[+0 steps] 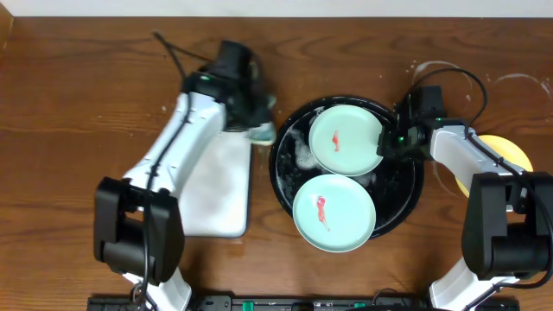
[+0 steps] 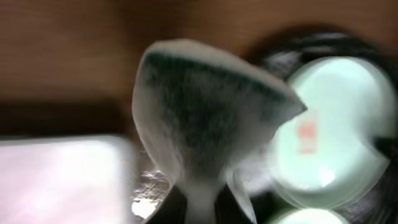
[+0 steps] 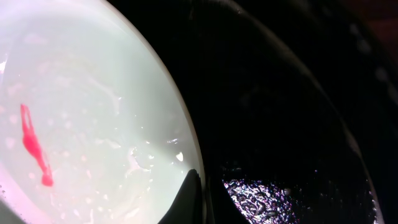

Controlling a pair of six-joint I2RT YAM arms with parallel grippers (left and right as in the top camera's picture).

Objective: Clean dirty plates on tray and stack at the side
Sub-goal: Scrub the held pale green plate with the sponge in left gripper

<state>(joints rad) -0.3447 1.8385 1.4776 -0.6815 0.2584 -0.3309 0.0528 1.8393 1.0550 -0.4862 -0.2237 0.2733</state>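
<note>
We log: left gripper [image 1: 257, 119] pinched shut on green sponge [image 2: 205, 118], just beside black tray [image 1: 408, 194] left rim; right gripper [image 1: 387, 143] clamped on right rim of upper mint plate [image 1: 346, 138]. It and lower mint plate [image 1: 333, 212] — both red-smeared — lie in tray. On table [image 1: 69, 104] at right: yellow plate [image 1: 511, 152].

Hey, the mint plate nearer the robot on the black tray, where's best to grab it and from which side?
On the nearer plate, pinch the rim at its near-right edge, coming from the right. It's shallow and nearly flat, so only the rim is grippable; there it seems to overhang the tray, while the other plate crowds its far edge.
</note>
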